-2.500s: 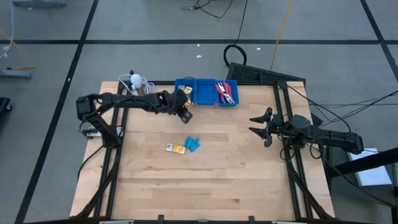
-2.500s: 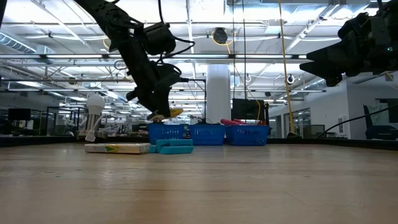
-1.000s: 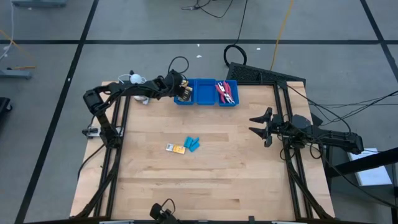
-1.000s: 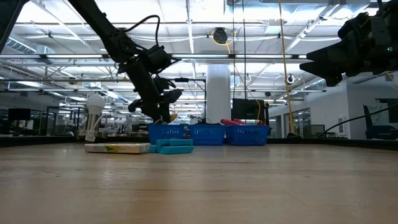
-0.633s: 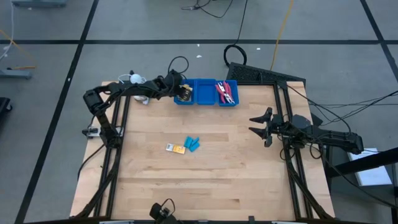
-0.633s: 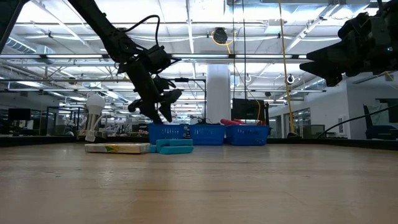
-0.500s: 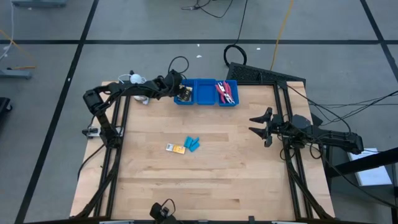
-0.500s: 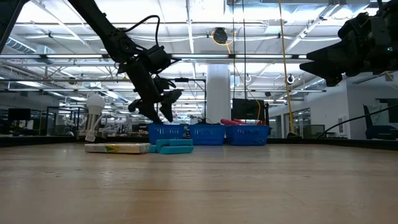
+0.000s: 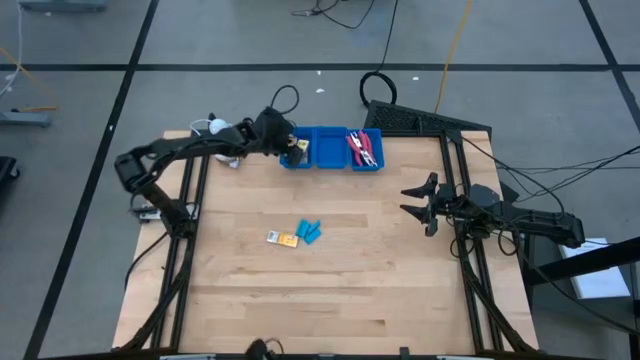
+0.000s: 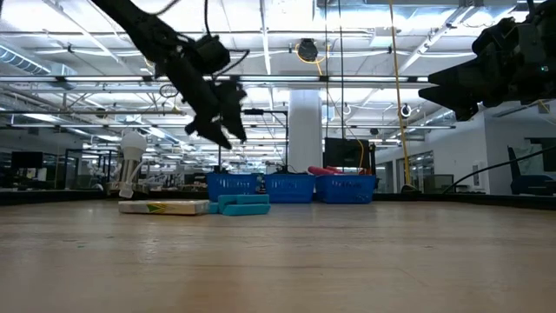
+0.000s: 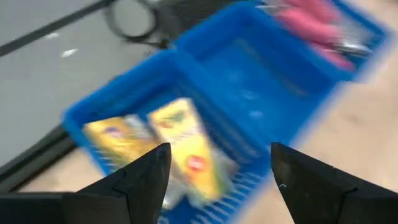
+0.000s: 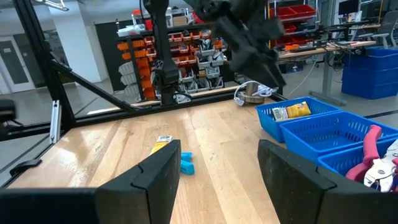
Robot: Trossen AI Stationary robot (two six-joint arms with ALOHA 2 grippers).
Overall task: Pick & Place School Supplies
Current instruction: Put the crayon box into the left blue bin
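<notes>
The blue three-compartment tray (image 9: 330, 150) stands at the table's far edge. Two yellow-orange packets (image 11: 186, 146) lie in its left compartment, and red-handled pliers (image 9: 362, 148) lie in its right one. My left gripper (image 9: 285, 140) hangs open above the left compartment, well clear of the tray in the low view (image 10: 221, 130). Another yellow packet (image 9: 285, 238) and light-blue pieces (image 9: 311, 231) lie flat on the middle of the table. My right gripper (image 9: 415, 200) waits open above the table's right edge.
A white round object with a coiled cable (image 9: 215, 128) sits on the table near its far left corner, beside my left arm. Dark frame rails run along both table sides. Bare wood stretches across the near half of the table.
My left gripper held a yellow packet just above the tray's left compartment a second ago and let it go there. It has since risen well above the tray. The right arm has kept still.
</notes>
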